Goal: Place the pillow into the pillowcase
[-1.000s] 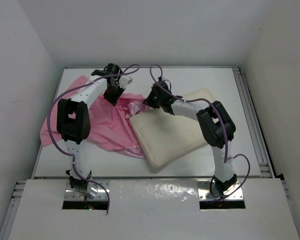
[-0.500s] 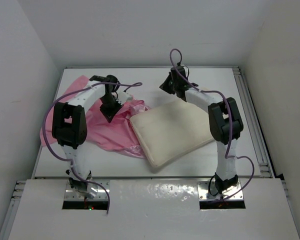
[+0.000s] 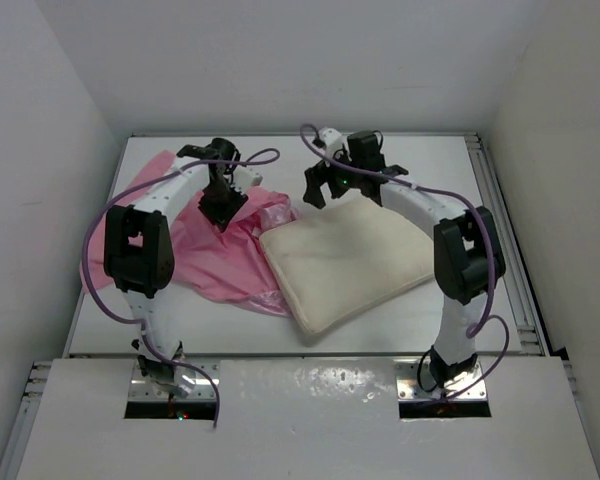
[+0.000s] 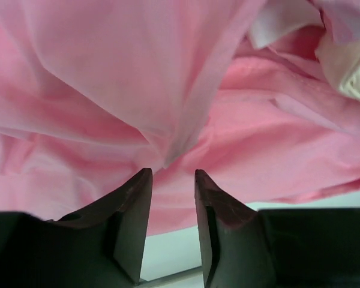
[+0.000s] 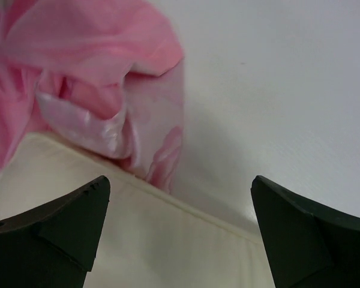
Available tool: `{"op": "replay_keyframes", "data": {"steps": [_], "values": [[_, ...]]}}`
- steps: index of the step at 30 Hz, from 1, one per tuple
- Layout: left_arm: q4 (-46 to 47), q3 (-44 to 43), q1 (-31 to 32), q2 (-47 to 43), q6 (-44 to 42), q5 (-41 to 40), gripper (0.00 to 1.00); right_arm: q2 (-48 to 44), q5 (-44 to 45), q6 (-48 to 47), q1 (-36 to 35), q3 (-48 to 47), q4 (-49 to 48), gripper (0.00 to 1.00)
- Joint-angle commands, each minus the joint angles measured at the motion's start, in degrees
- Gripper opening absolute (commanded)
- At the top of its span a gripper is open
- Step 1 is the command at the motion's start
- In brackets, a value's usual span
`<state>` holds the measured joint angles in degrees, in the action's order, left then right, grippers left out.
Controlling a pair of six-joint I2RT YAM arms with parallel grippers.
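Top external view: the pillow (image 3: pixel 345 262) lies flat on the table (image 3: pixel 420 165), right of centre. The pillowcase (image 3: pixel 205 255) lies crumpled to its left, touching the pillow's left edge. The pillow is wholly outside the case.
Left fingers: the left gripper (image 4: pixel 173 180) is parted by a narrow gap, tips at a hanging fold of the case. Nothing is clearly pinched.
Right fingers: the right gripper (image 5: pixel 180 198) is spread wide and empty, over the pillow's far edge beside the case.
Stage (judged): the mouth is not yet held open and insertion has not begun.
Risk 1: satin is thin and slick, so a shallow pinch may slip off, or catch both layers and close the mouth.
Risk 2: pushing the pillow against the bunched cloth may shove the case along the table instead of entering it.
Hidden: the case's mouth cannot be found in any view. The left arm covers part of the cloth from above. Whether the pillow's far-left corner lies over or under the satin is unclear.
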<state>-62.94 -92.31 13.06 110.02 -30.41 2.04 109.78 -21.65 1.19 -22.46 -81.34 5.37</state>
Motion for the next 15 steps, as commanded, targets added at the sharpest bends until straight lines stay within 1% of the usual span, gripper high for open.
{"op": "replay_keyframes", "data": {"steps": [1,2,3,4,7,8,9,10,12,15], "values": [[4.74,-2.61,0.56,-1.56,3.43,-1.25,0.34,2.99,-8.85,-20.77,-2.67,-0.67,10.10,0.99],[5.97,-2.44,0.48,-1.47,3.78,-1.25,0.38,3.07,-8.50,-23.05,-4.07,0.30,10.02,0.99],[8.42,-1.91,0.48,-1.21,4.74,-1.77,0.39,2.99,-7.98,-26.56,-4.87,1.35,9.41,0.99],[9.23,-1.99,0.56,-0.34,5.01,-1.78,0.39,2.90,-6.23,-27.81,-5.40,2.93,8.88,0.99],[8.62,-3.05,0.48,1.86,4.40,1.28,0.40,4.04,-4.81,-30.98,-6.98,1.89,10.88,0.99],[8.19,-2.96,0.56,2.22,4.22,2.25,0.41,4.56,-5.15,-31.94,-7.25,0.76,12.63,0.99],[7.83,-2.70,0.48,2.48,3.96,3.48,0.41,5.96,-5.94,-34.22,-7.34,-0.39,17.35,0.99],[7.48,-2.52,0.56,3.09,3.78,4.28,0.42,6.41,-6.73,-35.37,-7.34,-2.75,19.75,0.99],[6.60,-2.08,0.48,3.27,3.26,5.86,0.42,7.38,-7.35,-38.87,-8.04,-4.26,25.45,0.99],[5.72,-1.03,0.56,2.84,2.21,8.50,0.43,9.05,-9.10,-39.60,-8.74,-5.49,28.02,0.98]]}}
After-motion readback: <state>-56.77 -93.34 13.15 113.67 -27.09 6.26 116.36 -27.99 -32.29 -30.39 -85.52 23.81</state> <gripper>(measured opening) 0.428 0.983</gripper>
